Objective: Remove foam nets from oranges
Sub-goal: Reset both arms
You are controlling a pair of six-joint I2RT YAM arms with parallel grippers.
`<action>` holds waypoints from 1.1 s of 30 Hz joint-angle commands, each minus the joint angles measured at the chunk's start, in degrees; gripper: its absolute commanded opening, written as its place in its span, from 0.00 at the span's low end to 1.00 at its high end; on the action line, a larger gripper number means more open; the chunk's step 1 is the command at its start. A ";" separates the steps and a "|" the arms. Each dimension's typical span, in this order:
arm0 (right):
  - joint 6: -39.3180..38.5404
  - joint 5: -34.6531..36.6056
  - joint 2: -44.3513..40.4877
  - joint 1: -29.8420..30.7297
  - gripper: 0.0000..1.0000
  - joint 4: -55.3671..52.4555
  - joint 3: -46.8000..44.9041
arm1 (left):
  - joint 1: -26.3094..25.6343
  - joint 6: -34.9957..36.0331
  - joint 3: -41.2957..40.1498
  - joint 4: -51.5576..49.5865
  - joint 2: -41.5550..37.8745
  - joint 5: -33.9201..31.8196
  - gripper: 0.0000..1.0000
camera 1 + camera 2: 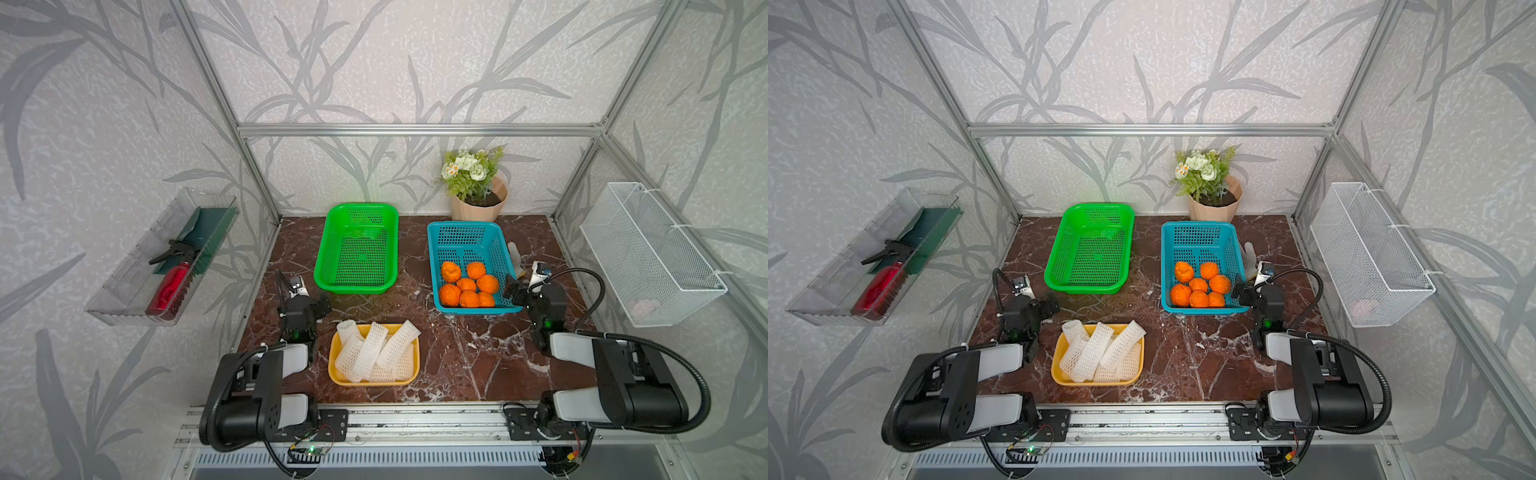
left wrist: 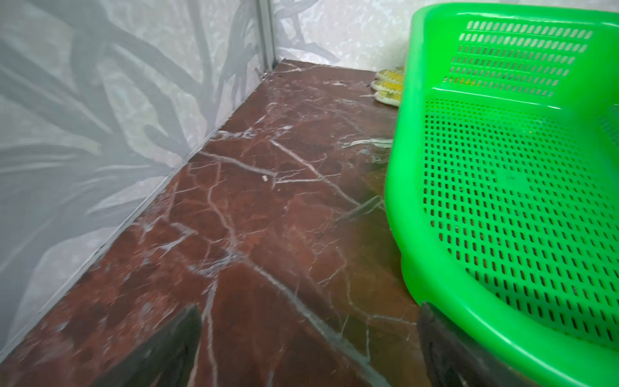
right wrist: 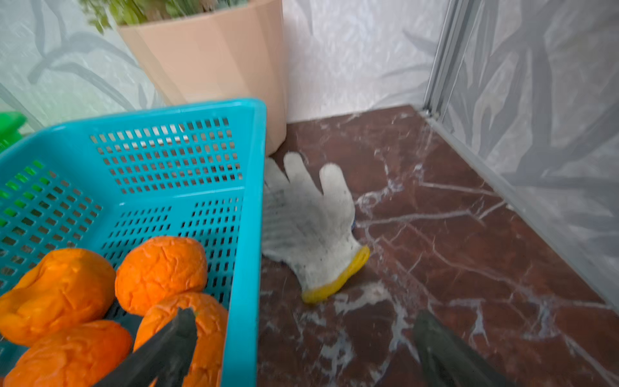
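Right wrist view: the right fingers (image 3: 167,351), spread wide and empty, appear to straddle the blue basket (image 3: 248,201) wall, with one tip over the seven bare oranges (image 3: 160,268) just ahead. In both top views the foam nets (image 1: 376,351) lie heaped in the yellow tray (image 1: 374,382), long axes fanning away from the robot. They are nearest the left fingers (image 2: 174,345), also wide and empty. Both arms sit folded low, and the job looks unfinished.

Bright, even, soft-shadowed light; wrist views fairly sharp; wide-angle edge distortion.
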 commanded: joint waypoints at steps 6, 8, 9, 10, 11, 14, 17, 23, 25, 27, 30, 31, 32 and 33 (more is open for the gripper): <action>-3.11 -0.86 7.74 -0.06 0.99 21.01 -6.79 | 0.14 2.76 1.22 14.01 5.82 6.19 0.99; -3.78 -2.28 10.72 -0.06 0.99 23.25 -6.53 | 0.06 2.64 1.75 14.59 6.96 6.02 0.99; -3.91 -2.59 11.76 -0.06 0.99 23.56 -5.91 | 0.10 2.52 1.47 16.87 8.45 5.66 0.99; -4.24 -3.26 11.89 0.07 0.99 23.18 -5.54 | 0.13 2.58 0.78 21.20 10.23 5.33 0.99; -4.24 -3.45 11.87 -0.01 0.99 23.08 -5.53 | 0.10 2.41 0.32 22.15 10.09 4.88 0.99; -4.30 -3.47 12.03 0.03 0.99 23.37 -5.54 | 0.13 0.76 0.82 19.65 9.29 1.56 0.99; -4.26 -3.41 12.07 0.03 0.99 23.41 -5.53 | 0.15 0.98 2.98 14.59 8.62 2.73 0.99; -4.26 -3.36 11.89 0.03 0.99 23.50 -5.79 | 0.16 1.40 3.99 13.35 8.85 3.78 0.99; -4.30 -3.36 11.89 0.03 0.99 23.51 -5.79 | 0.14 1.38 4.17 12.92 8.85 4.06 0.99; -4.26 -3.36 11.89 0.03 0.99 23.49 -5.79 | 0.26 1.66 4.91 11.40 8.73 4.82 0.99; -4.37 -3.36 11.89 0.03 0.99 23.50 -5.79 | 0.26 1.99 5.55 10.00 8.65 5.90 0.99; -4.37 -3.28 11.89 0.03 0.99 23.49 -5.73 | 0.24 2.07 5.60 9.84 8.57 6.05 0.99; -4.33 -3.19 11.89 0.10 0.99 23.50 -5.72 | 0.28 2.06 5.64 9.84 8.66 5.93 0.99; -4.37 -3.19 11.89 0.10 0.99 23.49 -5.71 | 0.29 2.00 5.65 9.79 8.70 5.91 0.99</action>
